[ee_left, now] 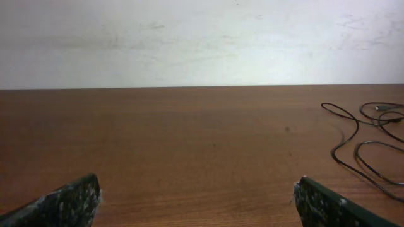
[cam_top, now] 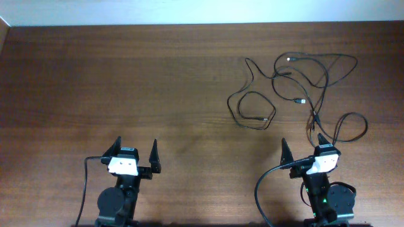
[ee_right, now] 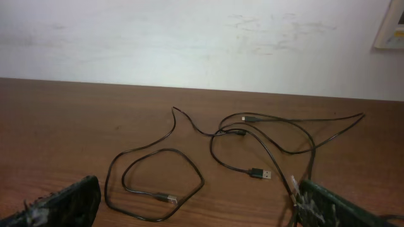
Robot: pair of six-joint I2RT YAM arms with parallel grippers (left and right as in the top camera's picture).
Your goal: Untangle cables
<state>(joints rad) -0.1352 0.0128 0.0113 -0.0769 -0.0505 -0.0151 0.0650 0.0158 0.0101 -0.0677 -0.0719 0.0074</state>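
The cables (cam_top: 297, 88) are thin black wires with small plug ends, spread in loose crossing loops on the brown table at the right back. One loop (ee_right: 154, 186) with a plug lies at the left of the cables; a USB plug (ee_right: 261, 173) lies to its right. A strand runs down to my right gripper's right finger. My right gripper (cam_top: 304, 148) is open and empty, just in front of the cables; it also shows in the right wrist view (ee_right: 196, 205). My left gripper (cam_top: 135, 149) is open and empty, far left of them; the left wrist view (ee_left: 199, 198) shows the cables (ee_left: 369, 142) at right.
The brown wooden table (cam_top: 126, 82) ends at a white wall (cam_top: 189, 11) along the back. Thicker black cords run from both grippers to the front edge (cam_top: 260, 189).
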